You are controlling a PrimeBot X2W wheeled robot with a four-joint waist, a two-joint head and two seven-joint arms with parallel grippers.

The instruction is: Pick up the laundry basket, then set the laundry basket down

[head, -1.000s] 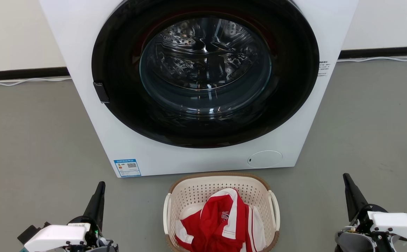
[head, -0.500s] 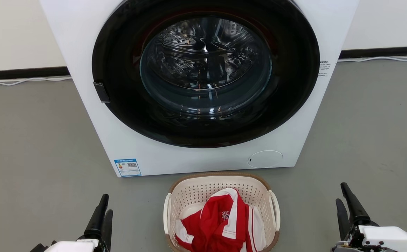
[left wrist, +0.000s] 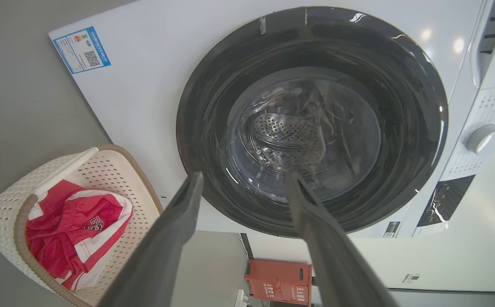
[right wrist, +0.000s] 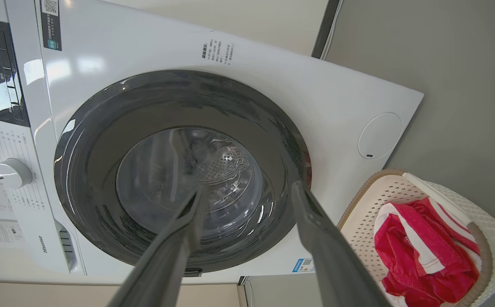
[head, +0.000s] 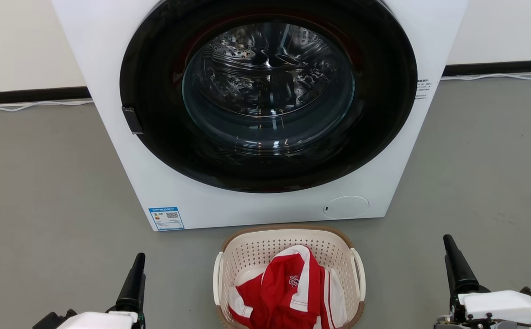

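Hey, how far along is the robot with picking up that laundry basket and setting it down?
Nothing looks done yet: the laundry basket sits on the floor before the washing machine, red and white garment inside. In hand: the left gripper and right gripper are open, one on each side of the basket, touching neither white handle. Left: grip, lift, set down.

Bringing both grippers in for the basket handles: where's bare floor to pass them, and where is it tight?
Grey floor lies bare on both sides of the laundry basket: between its left handle and the left gripper, and between its right handle and the right gripper. It is tight at the basket's far rim, close to the washing machine front.
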